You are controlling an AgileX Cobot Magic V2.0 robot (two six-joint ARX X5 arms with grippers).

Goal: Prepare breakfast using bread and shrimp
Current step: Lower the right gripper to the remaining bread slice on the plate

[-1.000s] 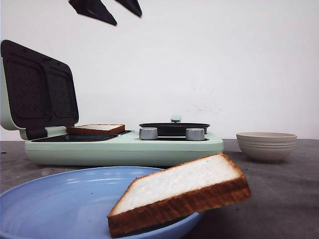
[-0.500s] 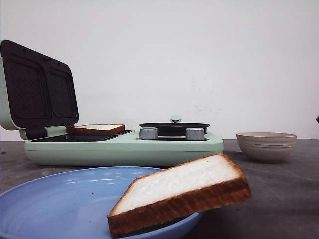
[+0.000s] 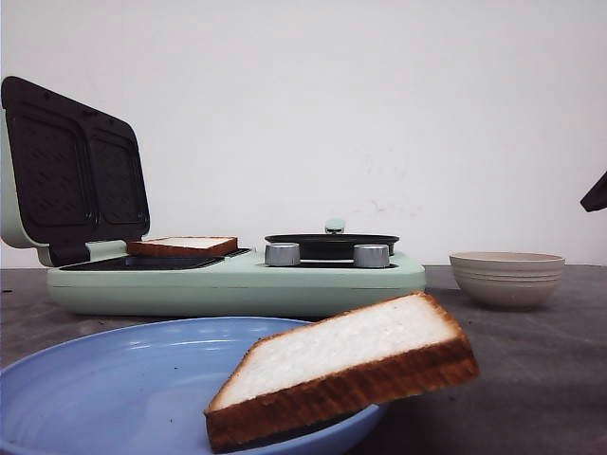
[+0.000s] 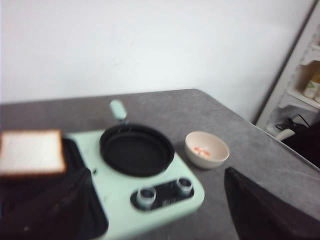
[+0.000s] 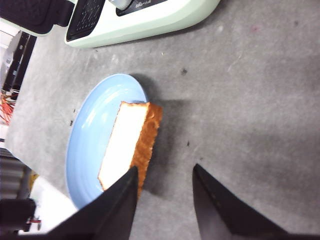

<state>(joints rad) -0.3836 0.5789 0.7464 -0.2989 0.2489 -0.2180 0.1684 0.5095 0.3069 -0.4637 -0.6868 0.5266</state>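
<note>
Now right gripper (image 5: 162, 192) enters, jaws released | left jaws: unclear | bread (image 3: 341, 377) unmoved

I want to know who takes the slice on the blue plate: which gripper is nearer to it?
Right. The right gripper hangs open above the bread slice leaning on the blue plate's rim. The left gripper looks down on the breakfast maker, farther away.

Mint green breakfast maker (image 3: 237, 280) with lid open, blue plate (image 3: 104, 379), beige bowl (image 3: 506, 276), grey table (image 3: 531, 370)
</note>
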